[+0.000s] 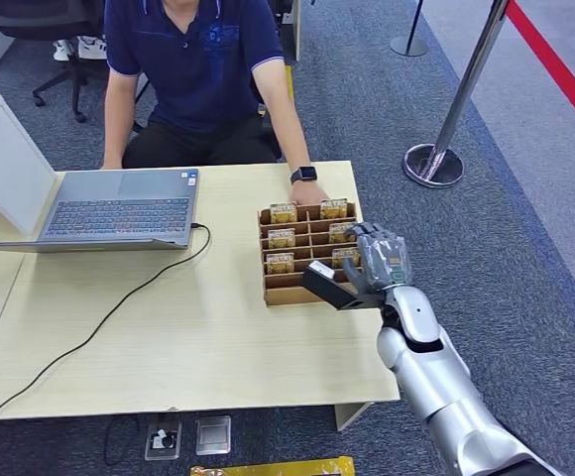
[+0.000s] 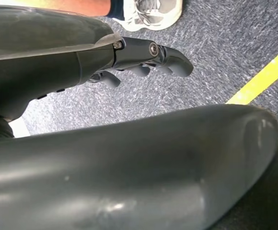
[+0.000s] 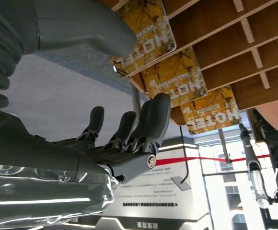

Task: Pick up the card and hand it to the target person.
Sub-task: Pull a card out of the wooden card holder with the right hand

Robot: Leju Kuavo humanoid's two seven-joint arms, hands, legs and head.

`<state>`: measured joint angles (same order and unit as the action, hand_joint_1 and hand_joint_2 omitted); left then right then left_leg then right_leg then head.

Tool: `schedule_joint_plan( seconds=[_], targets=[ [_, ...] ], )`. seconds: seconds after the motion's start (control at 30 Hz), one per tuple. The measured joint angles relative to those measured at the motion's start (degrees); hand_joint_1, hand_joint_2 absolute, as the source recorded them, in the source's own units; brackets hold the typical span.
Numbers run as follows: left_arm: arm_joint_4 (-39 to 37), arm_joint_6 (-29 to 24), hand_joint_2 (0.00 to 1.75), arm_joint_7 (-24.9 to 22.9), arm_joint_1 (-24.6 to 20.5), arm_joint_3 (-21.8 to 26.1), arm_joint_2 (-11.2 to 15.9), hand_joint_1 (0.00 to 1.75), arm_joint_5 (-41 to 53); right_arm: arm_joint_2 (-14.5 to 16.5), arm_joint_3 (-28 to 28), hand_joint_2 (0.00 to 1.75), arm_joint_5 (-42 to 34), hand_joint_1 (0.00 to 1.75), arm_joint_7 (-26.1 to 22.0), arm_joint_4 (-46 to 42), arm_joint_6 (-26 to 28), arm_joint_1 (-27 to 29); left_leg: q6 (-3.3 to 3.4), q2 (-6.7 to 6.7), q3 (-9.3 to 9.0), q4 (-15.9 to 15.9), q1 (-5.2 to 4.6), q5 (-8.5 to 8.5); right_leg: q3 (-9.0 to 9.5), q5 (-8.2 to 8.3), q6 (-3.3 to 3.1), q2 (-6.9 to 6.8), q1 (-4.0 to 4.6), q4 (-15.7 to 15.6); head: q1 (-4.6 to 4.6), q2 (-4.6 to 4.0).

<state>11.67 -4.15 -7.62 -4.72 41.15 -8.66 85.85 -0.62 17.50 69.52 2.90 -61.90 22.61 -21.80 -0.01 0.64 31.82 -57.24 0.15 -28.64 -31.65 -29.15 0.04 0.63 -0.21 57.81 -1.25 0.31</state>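
Observation:
Several yellow hotel cards (image 1: 280, 263) stand in a wooden compartment box (image 1: 299, 290) on the table's right side. My right hand (image 1: 374, 260) hovers at the box's near right corner, over its right-hand column. In the right wrist view the thumb (image 3: 83, 24) lies against the edge of the closest card (image 3: 148, 36), while the dark fingers (image 3: 156, 115) stay apart from it with nothing between them. Two more cards (image 3: 177, 76) stand behind in the box (image 3: 238, 48). My left hand (image 2: 141, 57) hangs over the carpet, holding nothing. The person (image 1: 194, 69) sits across the table with a hand (image 1: 310, 193) at the box's far edge.
An open laptop (image 1: 120, 213) lies at the table's left with a black cable (image 1: 120, 307) trailing toward the front edge. A white box (image 1: 4, 159) stands at far left. A stanchion base (image 1: 434, 164) sits on the carpet to the right.

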Motion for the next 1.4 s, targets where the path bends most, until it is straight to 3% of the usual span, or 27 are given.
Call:
schedule_joint_plan(
  seconds=[0.07,0.57,0.97,1.13,1.3,1.4],
  targets=[
    [0.0,0.1,0.0,-0.1,0.0,0.0,0.0,0.0,0.2,-0.2,0.0,1.75,0.3,0.82,0.3,0.0,0.0,0.2,0.0,0.0,0.0,0.0,0.0,0.0,0.0,0.0,0.0,0.0,0.0,0.0,-0.01,0.01],
    [0.0,0.3,0.0,-0.1,-0.4,-0.2,0.0,0.0,0.6,-0.6,0.0,1.75,2.2,0.6,2.0,0.9,0.0,1.0,0.0,0.0,0.01,0.0,0.0,0.0,0.0,0.0,0.0,0.0,0.0,0.0,0.0,0.01],
    [0.0,-0.2,0.0,-0.2,-0.7,-0.3,0.0,0.0,0.6,0.1,0.5,1.75,3.3,0.57,2.1,3.9,1.3,-0.8,0.0,0.0,0.01,0.0,0.0,0.0,0.01,0.0,0.0,0.0,0.0,0.0,0.02,0.02],
    [0.0,-0.2,0.0,-0.2,-0.7,-0.3,-0.1,0.0,0.6,0.2,0.9,1.75,3.4,0.93,2.3,5.0,1.3,-1.4,0.0,0.0,0.01,0.0,0.0,0.01,0.01,0.01,0.0,0.0,0.0,0.0,0.0,0.01],
    [0.0,-0.1,0.0,-0.2,-0.7,-0.3,-0.1,0.0,0.6,0.6,1.0,1.75,4.8,1.64,3.4,5.8,1.3,-1.4,0.0,0.0,0.01,0.0,0.0,0.01,0.01,0.01,0.01,0.0,0.0,0.0,0.02,0.0],
    [0.0,0.0,0.0,-0.2,-0.7,-0.3,-0.1,0.0,0.6,0.7,1.1,1.75,5.4,1.75,3.6,6.2,1.3,-1.7,0.0,0.0,-0.01,0.0,0.0,0.01,0.02,0.01,0.01,0.0,0.0,0.0,0.03,0.01]
  ],
)
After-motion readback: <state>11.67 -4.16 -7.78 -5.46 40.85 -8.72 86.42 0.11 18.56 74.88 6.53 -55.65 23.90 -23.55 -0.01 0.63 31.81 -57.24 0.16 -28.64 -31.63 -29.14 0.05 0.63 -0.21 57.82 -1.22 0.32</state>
